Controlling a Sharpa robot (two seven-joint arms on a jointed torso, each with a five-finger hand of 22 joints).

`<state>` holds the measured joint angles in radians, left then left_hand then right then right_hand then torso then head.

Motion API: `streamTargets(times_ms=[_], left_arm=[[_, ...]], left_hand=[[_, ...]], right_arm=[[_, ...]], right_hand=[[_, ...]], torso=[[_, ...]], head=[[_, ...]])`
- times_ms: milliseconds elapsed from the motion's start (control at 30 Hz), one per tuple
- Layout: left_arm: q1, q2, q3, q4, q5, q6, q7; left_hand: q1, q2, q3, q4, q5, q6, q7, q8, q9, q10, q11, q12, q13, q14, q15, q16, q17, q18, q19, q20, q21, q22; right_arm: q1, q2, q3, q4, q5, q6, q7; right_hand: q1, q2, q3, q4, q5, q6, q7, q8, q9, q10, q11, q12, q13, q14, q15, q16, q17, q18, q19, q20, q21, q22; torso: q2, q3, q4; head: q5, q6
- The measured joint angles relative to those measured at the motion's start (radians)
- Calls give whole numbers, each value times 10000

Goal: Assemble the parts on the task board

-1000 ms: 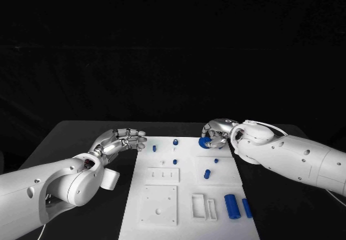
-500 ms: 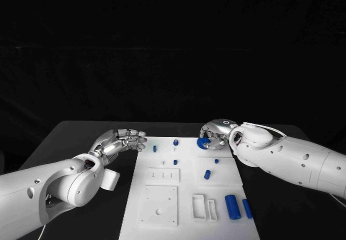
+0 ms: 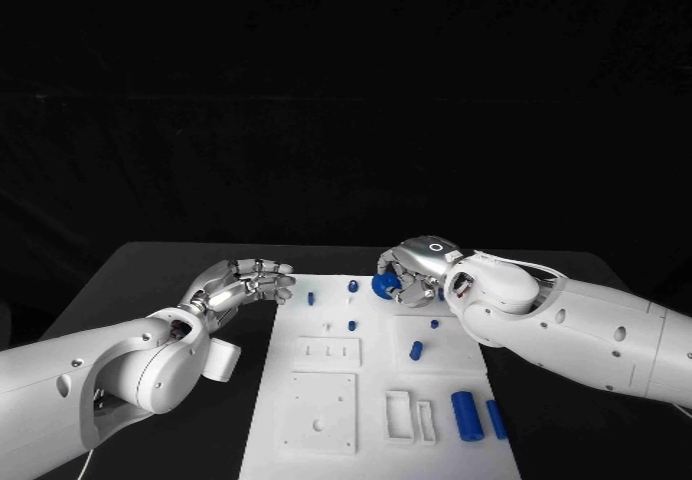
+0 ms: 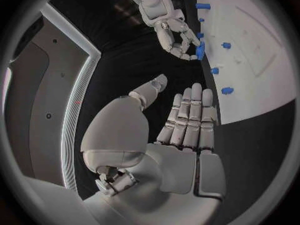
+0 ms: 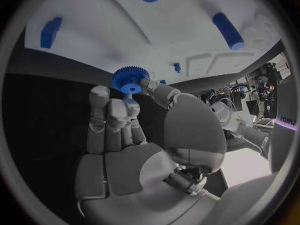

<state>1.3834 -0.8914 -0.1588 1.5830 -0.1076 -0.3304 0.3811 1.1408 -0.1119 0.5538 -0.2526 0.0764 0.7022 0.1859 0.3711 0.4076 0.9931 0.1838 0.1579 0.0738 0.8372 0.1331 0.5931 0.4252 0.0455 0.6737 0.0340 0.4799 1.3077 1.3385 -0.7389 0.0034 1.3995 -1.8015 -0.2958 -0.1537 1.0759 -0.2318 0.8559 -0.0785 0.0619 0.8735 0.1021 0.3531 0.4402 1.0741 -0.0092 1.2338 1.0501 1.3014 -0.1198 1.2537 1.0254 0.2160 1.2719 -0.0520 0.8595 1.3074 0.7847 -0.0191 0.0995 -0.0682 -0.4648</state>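
One small blue toothed gear (image 5: 130, 78), pinched in the right hand (image 3: 411, 272) over the far end of the white task board (image 3: 325, 425), should probably go down level over its peg, while the left hand (image 3: 245, 281), fingers loosely curled and empty, waits beside the board.

Black table (image 3: 159, 270) carries the white task board (image 3: 325, 385), lying flat, centred; board's far edge near the table's far edge.

Blue gear (image 5: 130, 79), apparently toothed; white task board (image 3: 325, 400); black table (image 3: 159, 275); silver right hand (image 3: 411, 270).
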Motion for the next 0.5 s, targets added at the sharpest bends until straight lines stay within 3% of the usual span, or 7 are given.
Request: streamTargets(times_ms=[267, 500], left_arm=[[0, -11, 0, 31, 0, 0, 0], [0, -11, 0, 51, 0, -1, 0]], left_hand=[[0, 0, 0, 0, 0, 0, 0, -42, 0, 0, 0, 0, 0, 0, 0, 0, -10, 0, 0, 0, 0, -1], [0, 0, 0, 0, 0, 0, 0, -42, 0, 0, 0, 0, 0, 0, 0, 0, -10, 0, 0, 0, 0, -1]], right_arm=[[2, 456, 1, 411, -422, -212, -252], [4, 950, -74, 263, -646, -250, -356]], right_hand=[[44, -45, 79, 79, -39, 11, -11, -21, -1, 1, -1, -42, 1, 8, -4, 0, 12, 3, 1, 1, 0, 0], [84, -84, 104, 105, -39, 21, -21, -23, -1, 2, -2, -44, 1, 21, 9, 0, 21, 5, 1, 2, 0, 0]], torso=[[-1, -2, 10], [11, -12, 23]], head=[[34, 57], [58, 71]])
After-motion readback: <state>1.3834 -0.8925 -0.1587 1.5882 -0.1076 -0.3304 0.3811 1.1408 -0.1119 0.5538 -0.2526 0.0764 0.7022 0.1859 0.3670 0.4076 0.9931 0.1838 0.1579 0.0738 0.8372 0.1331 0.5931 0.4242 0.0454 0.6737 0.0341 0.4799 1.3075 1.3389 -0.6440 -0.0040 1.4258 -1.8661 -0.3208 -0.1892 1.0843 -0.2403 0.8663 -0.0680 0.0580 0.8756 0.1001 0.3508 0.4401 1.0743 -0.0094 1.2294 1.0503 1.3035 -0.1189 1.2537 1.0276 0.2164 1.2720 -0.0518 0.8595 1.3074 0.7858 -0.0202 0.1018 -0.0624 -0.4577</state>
